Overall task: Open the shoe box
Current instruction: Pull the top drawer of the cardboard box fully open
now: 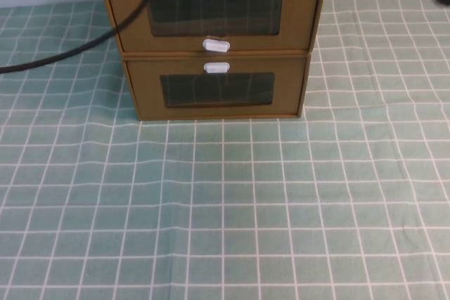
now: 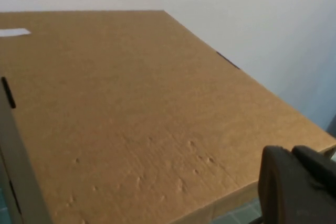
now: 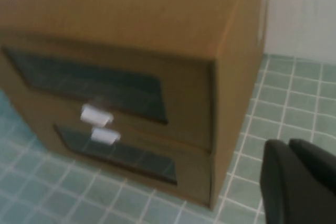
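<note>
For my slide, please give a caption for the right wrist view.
Right gripper, jaws shut, beside the closed shoe box; left gripper, unseen here, above its top.

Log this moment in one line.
brown cardboard shoe box: closed | left claw: above box top | right claw: shut, near box's right side

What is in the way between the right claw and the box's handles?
Nothing visible. The shut right claw hangs off the box's front right, with only cloth between it and the white handles. The left claw is up by the box's top.
</note>
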